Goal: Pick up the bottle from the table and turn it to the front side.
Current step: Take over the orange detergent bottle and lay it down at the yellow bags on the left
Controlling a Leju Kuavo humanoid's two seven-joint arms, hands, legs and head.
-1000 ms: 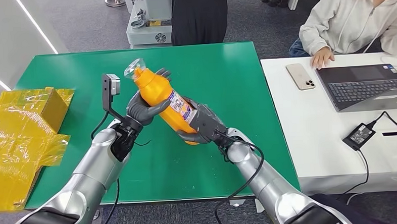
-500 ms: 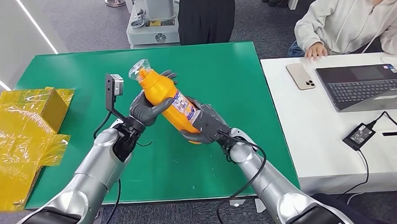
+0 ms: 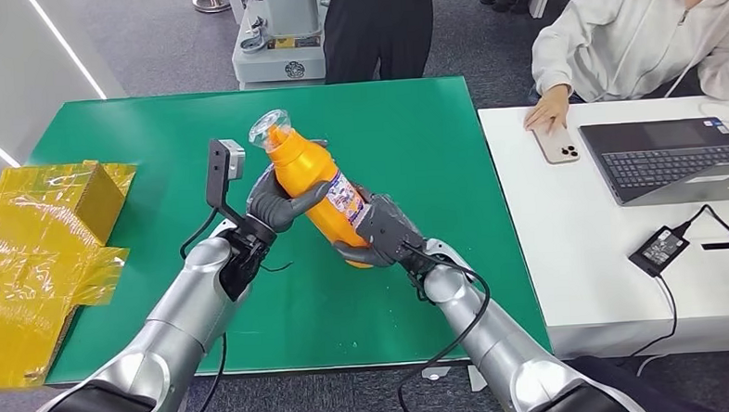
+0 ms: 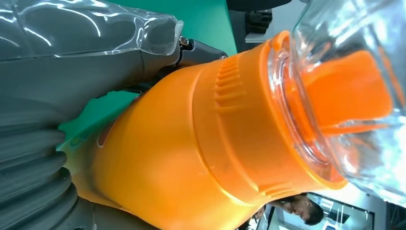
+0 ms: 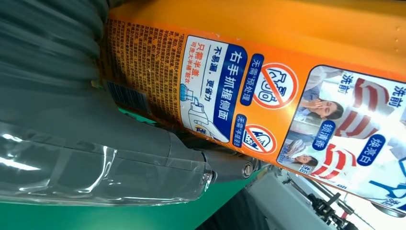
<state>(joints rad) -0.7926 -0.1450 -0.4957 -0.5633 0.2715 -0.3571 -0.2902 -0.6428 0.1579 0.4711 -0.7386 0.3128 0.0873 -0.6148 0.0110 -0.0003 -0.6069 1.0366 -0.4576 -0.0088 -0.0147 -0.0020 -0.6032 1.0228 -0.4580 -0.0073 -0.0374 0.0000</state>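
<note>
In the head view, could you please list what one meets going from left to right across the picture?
Yellow wrapping → left robot hand → bottle → right robot hand → phone → laptop

both arms raised forward — left hand [image 3: 272, 203] and right hand [image 3: 380, 231] clasped, fingers curled.

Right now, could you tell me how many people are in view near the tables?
2: one person in dark clothing stands behind the green table; another person in white sits at the white table, hand on a phone.
</note>
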